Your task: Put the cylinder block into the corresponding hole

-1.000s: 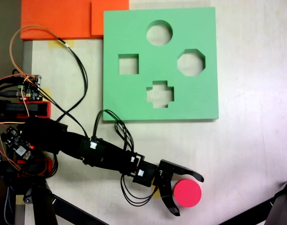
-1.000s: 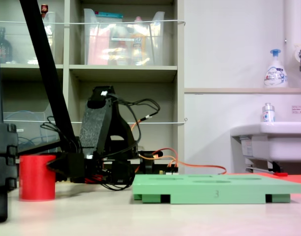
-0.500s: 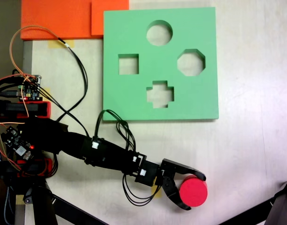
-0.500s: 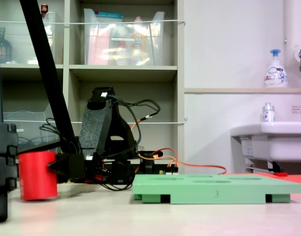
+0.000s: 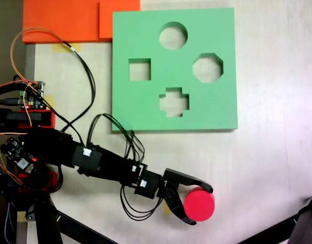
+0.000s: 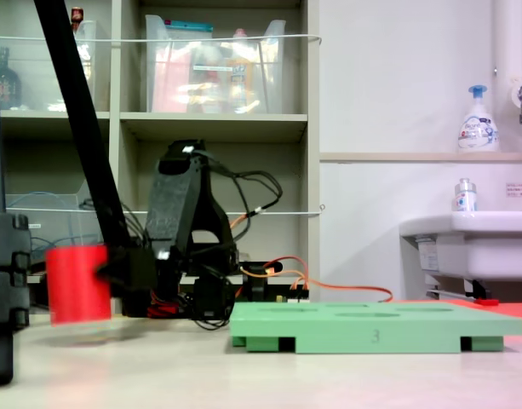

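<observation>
- The arm [image 5: 102, 165] is matte black, built of blocky segments.
- Behind the gripper [image 5: 189, 204], thin black cables [image 5: 133, 211] loop loosely past small white connectors.
- Two curved black fingers [image 5: 189, 180].
- Farther back, a red base [image 5: 38, 118] with orange wires, possibly a circuit board.

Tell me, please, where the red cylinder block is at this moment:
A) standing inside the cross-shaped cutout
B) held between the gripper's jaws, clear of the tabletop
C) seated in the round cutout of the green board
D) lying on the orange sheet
B: in a fixed view the gripper has a jaw on each side of the cylinder block, and the low side view shows the block hanging above the table with a gap beneath it.
</observation>
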`<state>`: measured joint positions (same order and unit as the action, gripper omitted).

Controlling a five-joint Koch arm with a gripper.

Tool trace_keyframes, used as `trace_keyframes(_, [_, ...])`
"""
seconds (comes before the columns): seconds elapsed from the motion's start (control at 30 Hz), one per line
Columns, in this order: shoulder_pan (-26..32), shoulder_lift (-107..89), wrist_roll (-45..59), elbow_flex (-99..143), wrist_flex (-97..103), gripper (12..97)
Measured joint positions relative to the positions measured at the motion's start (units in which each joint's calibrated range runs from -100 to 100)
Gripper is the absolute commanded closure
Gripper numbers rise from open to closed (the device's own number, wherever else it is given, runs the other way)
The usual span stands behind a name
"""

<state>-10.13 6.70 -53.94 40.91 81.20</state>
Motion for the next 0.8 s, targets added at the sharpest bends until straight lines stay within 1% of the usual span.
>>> trace_keyframes(0.27, [2.59, -38.03, 0.0, 6.27, -17.52, 73.0])
trace_keyframes(0.43, [7.23, -54.99, 0.0, 7.25, -26.73, 72.8])
trace_keyframes(0.6, [15.63, -59.1, 0.0, 7.25, -31.33, 72.8])
trace_keyframes(0.73, [22.42, -58.0, 0.2, 7.06, -32.11, 72.8])
trace_keyframes(0.8, [25.25, -54.31, 0.29, 5.39, -32.6, 72.8])
